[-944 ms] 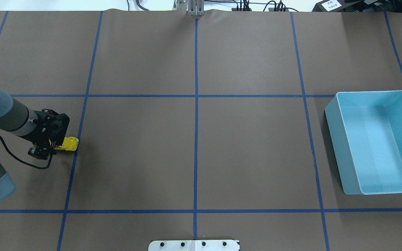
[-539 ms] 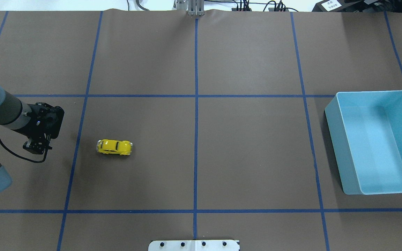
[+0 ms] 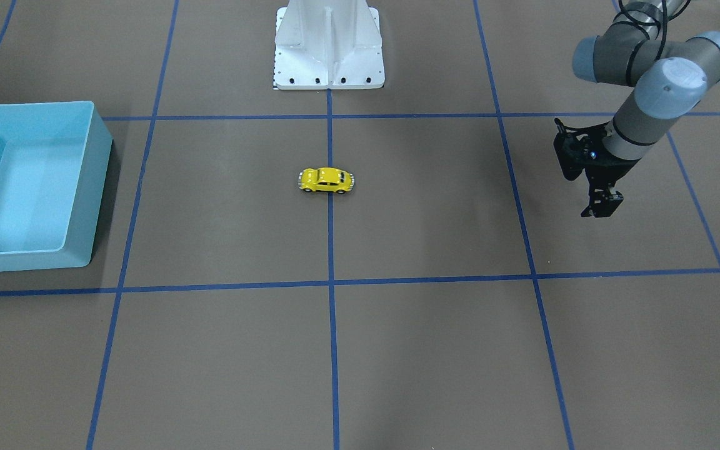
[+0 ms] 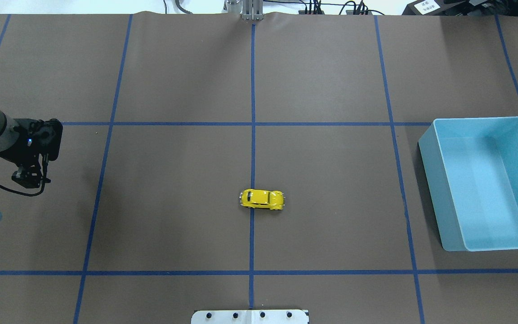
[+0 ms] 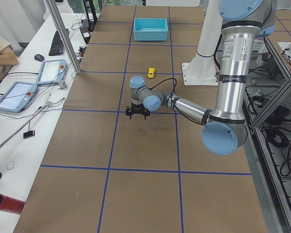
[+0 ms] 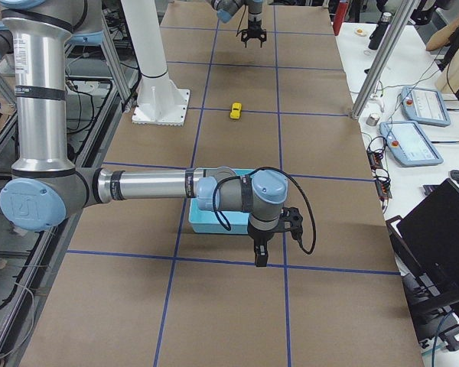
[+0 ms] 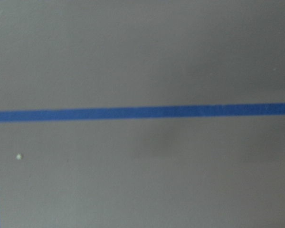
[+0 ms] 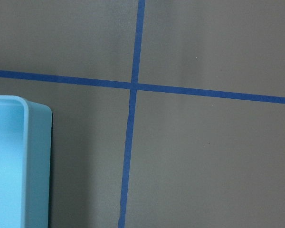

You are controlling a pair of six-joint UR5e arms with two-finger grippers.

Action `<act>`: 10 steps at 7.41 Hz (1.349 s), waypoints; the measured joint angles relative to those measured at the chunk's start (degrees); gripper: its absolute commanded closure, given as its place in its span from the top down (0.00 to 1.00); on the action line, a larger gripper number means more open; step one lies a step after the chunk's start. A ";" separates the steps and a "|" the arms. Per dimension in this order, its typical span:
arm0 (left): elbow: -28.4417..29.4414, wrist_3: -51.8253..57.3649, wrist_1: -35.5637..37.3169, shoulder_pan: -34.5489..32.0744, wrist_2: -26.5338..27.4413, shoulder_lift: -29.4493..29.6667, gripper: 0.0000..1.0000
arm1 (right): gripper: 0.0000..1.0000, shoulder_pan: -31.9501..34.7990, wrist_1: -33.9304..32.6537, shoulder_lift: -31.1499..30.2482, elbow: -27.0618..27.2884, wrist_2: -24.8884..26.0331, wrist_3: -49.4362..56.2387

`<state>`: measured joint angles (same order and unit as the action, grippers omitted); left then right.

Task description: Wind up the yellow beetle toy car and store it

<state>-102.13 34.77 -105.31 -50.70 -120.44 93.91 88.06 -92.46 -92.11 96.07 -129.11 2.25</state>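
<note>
The yellow beetle toy car (image 4: pixel 262 199) stands free on its wheels on the table's centre tape line, also seen in the front view (image 3: pixel 327 180). Far off at the table's left edge, my left gripper (image 4: pixel 27 178) hangs over the paper, open and empty, its fingers (image 5: pixel 132 113) spread in the left side view. My right gripper (image 6: pixel 258 258) shows only in the right side view, beside the light blue bin (image 4: pixel 429 180); I cannot tell whether it is open or shut. The bin looks empty.
Brown paper with a blue tape grid covers the table. The robot's white base plate (image 3: pixel 329 78) sits at the near middle edge. Outside the table are tablets (image 5: pixel 17 94) and a person's sleeve (image 5: pixel 0 53). The bin's corner (image 8: pixel 35 166) shows in the right wrist view.
The left gripper has let go of the car and drawn back to the left. The car has rolled right, from beside the gripper to the centre line.
</note>
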 measured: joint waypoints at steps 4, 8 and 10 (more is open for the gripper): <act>-1.69 -16.91 6.84 -11.81 -4.17 -2.27 1.00 | 1.00 0.02 0.00 0.08 0.28 0.11 0.00; -0.55 -18.83 8.08 -23.35 -4.57 -6.28 1.00 | 1.00 0.09 0.91 0.21 1.52 0.61 -0.20; 1.60 -23.77 7.86 -29.03 -8.24 -8.26 1.00 | 1.00 -0.78 2.15 0.79 7.08 0.80 -0.02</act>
<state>-100.53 11.00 -97.45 -79.73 -128.69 85.65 87.28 -90.31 -91.32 103.15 -128.31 2.23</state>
